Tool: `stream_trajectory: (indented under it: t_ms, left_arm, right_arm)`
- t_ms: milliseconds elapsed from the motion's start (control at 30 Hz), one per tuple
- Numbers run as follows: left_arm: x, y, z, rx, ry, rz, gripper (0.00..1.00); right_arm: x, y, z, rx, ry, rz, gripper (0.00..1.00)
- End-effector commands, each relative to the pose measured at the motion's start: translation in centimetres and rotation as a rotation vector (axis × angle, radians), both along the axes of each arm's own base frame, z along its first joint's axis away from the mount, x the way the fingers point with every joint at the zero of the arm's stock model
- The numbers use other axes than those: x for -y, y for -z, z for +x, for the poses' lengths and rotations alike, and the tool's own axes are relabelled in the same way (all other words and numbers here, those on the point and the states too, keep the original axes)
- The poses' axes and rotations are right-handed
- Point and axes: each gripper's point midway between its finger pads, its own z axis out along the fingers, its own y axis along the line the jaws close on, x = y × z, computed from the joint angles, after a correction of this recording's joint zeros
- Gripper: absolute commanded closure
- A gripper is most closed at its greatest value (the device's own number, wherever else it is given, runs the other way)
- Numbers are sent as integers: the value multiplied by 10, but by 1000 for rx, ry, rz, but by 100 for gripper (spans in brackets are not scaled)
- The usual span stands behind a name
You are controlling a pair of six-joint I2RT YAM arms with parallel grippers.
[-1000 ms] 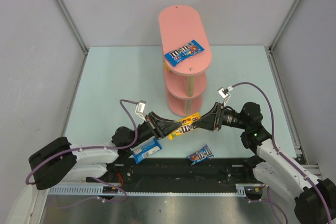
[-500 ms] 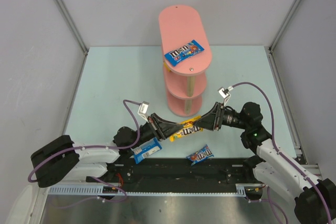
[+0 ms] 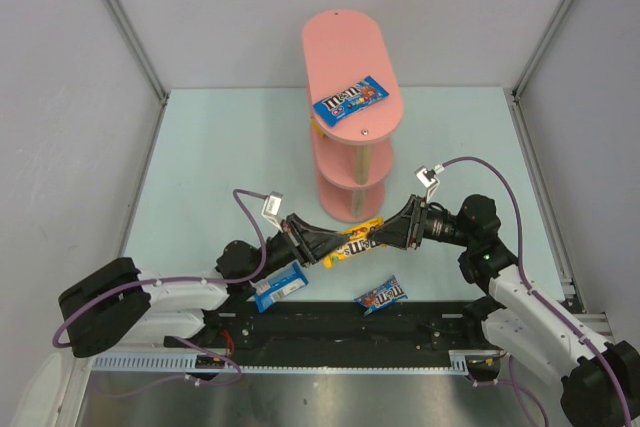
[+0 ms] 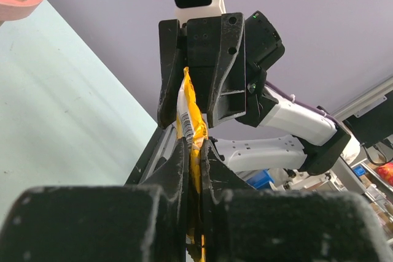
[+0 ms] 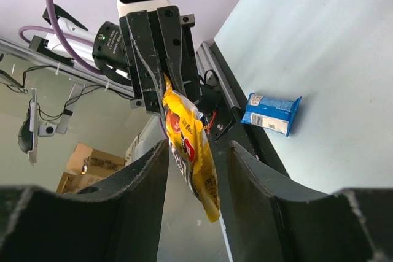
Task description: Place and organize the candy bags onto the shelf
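A yellow candy bag hangs in the air between my two grippers, in front of the pink shelf. My left gripper is shut on one end of it; the left wrist view shows the bag pinched between the pads. My right gripper stands open around the other end of the bag, with a gap on each side. A blue candy bag lies on the shelf's top tier. Two more blue candy bags lie on the table near the arm bases.
A yellow packet edge pokes out of the shelf's middle tier. The black base rail runs along the near edge. Grey walls with metal posts enclose the pale table.
The right gripper's jaws have narrowed a little around the yellow bag. The left arm has shifted slightly; the bag stays between the two grippers.
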Motion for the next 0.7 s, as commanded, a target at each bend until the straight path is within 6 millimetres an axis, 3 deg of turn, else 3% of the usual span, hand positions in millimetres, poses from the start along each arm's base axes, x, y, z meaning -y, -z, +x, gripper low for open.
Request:
stream_trajectory:
  t_ms: [0,100,200,233,267,333,367,400,433,667]
  left_arm:
    - [-40,-116,-24,263,-9,-418,100]
    - [-40,-116,-24,264,-7,-419,100]
    - [-38,-114,-25,260,2,-414,99]
    - [-38,-113,-25,257,4,-410,100]
    - [-38,-113,-26,257,4,-410,100]
    - [-39,-108,-26,247,5,-404,84]
    - [-40,-108,-26,244,7,-405,72]
    - [-41,-107,-27,242,8,-404,50]
    - [-43,-100,-27,233,2,-392,43]
    - [-69,-84,-34,223,-26,-390,30]
  right_arm:
    - [0,-8,-1,55,0,11,54]
    - [0,-7,-1,56,0,14,57]
    - [0,-8,-1,53,-1,16,68]
    - [0,-7,0,51,0,17,88]
    - [0,-9,1,46,6,21,97]
    - [1,-8,3,35,15,21,100]
    - [1,-9,4,34,12,26,100]
    - [1,-8,4,30,11,25,100]
    - [2,-8,4,29,11,26,100]
    - [11,-11,10,47,29,28,100]
